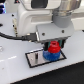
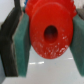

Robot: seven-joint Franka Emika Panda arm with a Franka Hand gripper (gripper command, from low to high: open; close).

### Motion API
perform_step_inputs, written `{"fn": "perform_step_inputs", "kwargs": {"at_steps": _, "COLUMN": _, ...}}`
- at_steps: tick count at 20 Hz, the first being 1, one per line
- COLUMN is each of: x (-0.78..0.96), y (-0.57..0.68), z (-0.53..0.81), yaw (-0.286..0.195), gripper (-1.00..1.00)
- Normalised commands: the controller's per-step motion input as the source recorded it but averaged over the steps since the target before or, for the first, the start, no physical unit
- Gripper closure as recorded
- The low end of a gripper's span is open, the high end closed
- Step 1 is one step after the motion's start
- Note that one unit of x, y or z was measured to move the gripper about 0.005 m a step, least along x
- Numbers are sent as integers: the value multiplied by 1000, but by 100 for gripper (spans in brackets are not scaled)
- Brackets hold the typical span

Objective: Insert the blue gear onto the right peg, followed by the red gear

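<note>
End effector [image 1: 53, 46] clamped on red gear [image 2: 50, 34], green pads [image 2: 22, 47] on hub flanks. Held just above blue gear [image 1: 50, 55], seated on plate [image 1: 34, 58]. Likely light, rigid, slick plastic; hub grip suits.

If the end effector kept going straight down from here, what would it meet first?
The end effector points downward, shut on the red gear. Straight below sits the blue gear on the grey plate, so the red gear would likely land on the blue one first. Whether any gap remains between them is unclear.
</note>
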Motion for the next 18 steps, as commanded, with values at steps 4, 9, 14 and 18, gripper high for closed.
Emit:
{"fn": "perform_step_inputs", "kwargs": {"at_steps": 4, "x": 113, "y": -9, "z": 320, "yaw": 0, "gripper": 100}}
{"fn": "perform_step_inputs", "kwargs": {"at_steps": 9, "x": 44, "y": -16, "z": 16, "yaw": 0, "gripper": 100}}
{"fn": "perform_step_inputs", "kwargs": {"at_steps": 14, "x": 96, "y": -85, "z": -43, "yaw": 0, "gripper": 100}}
{"fn": "perform_step_inputs", "kwargs": {"at_steps": 18, "x": 127, "y": -83, "z": -102, "yaw": 0, "gripper": 100}}
